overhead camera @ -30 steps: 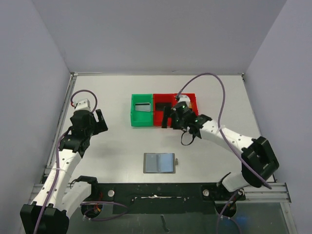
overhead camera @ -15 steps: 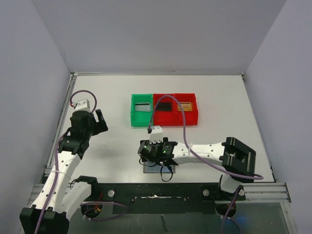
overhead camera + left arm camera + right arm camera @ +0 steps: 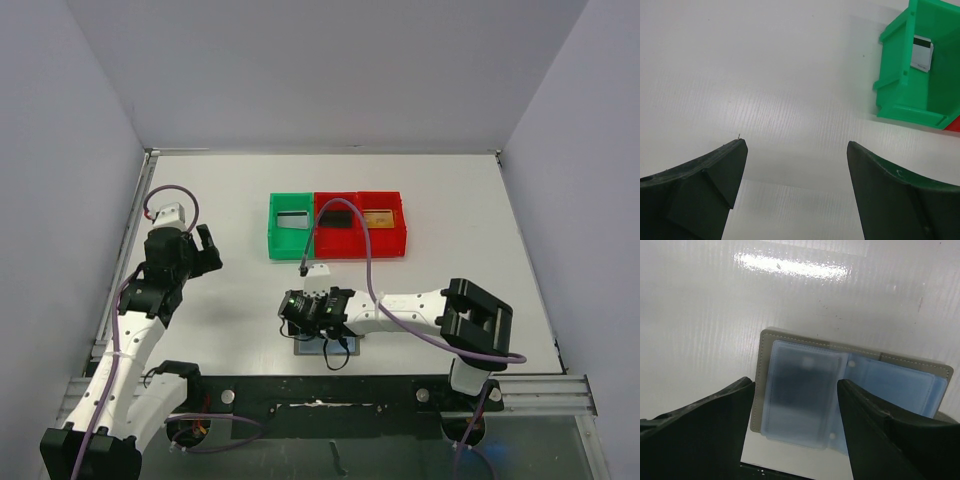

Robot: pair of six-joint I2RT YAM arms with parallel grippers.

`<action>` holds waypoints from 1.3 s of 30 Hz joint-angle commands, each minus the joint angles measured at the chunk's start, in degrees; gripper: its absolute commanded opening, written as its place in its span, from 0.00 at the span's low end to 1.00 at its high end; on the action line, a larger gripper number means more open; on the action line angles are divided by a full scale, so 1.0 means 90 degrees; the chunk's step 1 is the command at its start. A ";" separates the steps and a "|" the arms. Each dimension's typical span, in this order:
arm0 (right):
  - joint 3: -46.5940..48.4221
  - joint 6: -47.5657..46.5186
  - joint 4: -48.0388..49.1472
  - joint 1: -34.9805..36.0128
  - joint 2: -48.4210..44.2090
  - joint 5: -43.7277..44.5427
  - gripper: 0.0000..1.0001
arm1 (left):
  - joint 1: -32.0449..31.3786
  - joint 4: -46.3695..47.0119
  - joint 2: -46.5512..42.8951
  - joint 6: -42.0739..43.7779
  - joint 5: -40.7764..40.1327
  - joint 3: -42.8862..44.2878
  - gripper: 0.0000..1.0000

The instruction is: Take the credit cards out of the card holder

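White table (image 3: 200,190): silvery-grey card (image 3: 293,220) in green bin (image 3: 273,238), black card (image 3: 338,219) in red bin (image 3: 340,251). Right gripper (image 3: 794,382) wide over open card holder (image 3: 805,395); pocket maybe holds another. Left gripper (image 3: 795,150) wide.

The flat grey folding card holder (image 3: 805,395) lies open on the white table (image 3: 700,315), its bluish translucent pockets facing up. A dark blurred shape shows through one pocket. A silvery-grey thin rectangular card (image 3: 921,54) lies in the green plastic bin (image 3: 895,70), and a black card (image 3: 338,219) lies in the adjoining red bin (image 3: 338,249).
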 commanded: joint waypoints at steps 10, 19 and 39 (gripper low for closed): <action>-0.0419 0.0214 0.0472 -0.0361 0.0268 -0.0640 0.40 | 0.0043 0.0249 -0.0221 0.0027 0.0414 0.0072 0.80; -0.1283 -0.0017 0.1861 -0.0724 -0.0310 -0.1389 0.20 | -0.0170 0.1562 -0.0387 -0.1686 0.3957 -0.0972 0.75; -0.3177 0.0616 0.4917 -0.1487 -0.1218 -0.2639 0.19 | -0.4764 0.4478 0.0728 -0.4194 0.1732 -0.2471 0.62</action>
